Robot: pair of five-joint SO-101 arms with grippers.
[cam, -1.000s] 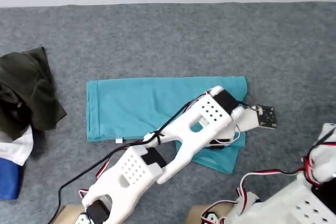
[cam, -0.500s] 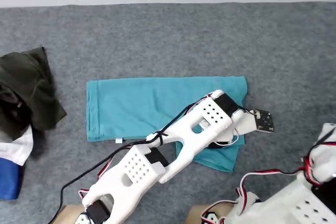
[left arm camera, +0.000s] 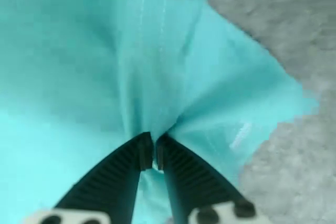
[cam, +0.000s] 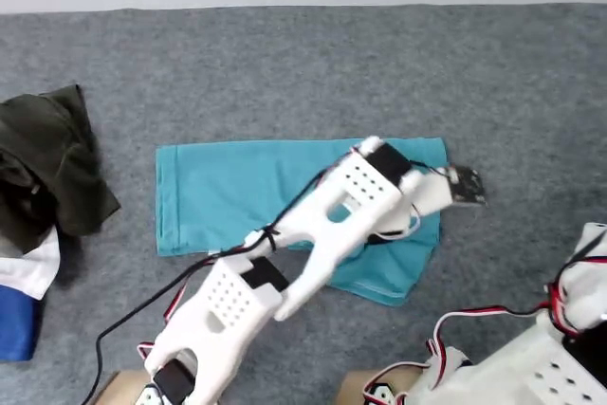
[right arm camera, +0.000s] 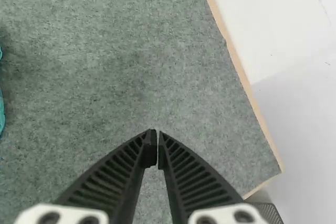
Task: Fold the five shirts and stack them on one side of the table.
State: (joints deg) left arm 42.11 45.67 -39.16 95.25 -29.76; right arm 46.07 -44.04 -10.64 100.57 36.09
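Pinching a raised ridge of cloth, the left gripper point(left arm camera: 152, 151) has its two black jaws pressed together at the tips, and the fabric of the teal shirt point(cam: 237, 187) puckers away from that spot in soft creases. In the high view the shirt lies as a long band across the middle of the frame on the grey mat point(cam: 285, 64). Its left end is flat and square. Its right end is drawn into a loose flap that sags toward the lower right of centre. The left arm point(cam: 313, 234) runs from the lower left corner diagonally up across the shirt, and its wrist sits over the shirt's right end, so the grip itself is hidden beneath it in that view. At the left edge of the frame, well apart from the teal shirt, is a heap of other clothes: a crumpled dark green garment point(cam: 47, 163) at the top, a white garment point(cam: 28, 267) just below it, and a blue garment point(cam: 14, 324) at the bottom, each touching the next. The right arm point(cam: 579, 348) sits in the lower right corner, clear of the shirt. The right gripper point(right arm camera: 153, 149) is closed too, tips meeting with nothing between them, and it hangs over bare mat. The pale wooden table edge point(right arm camera: 236, 61) is close by, with white floor point(right arm camera: 283, 35) beyond it. A sliver of teal cloth shows at the border of the right wrist view.
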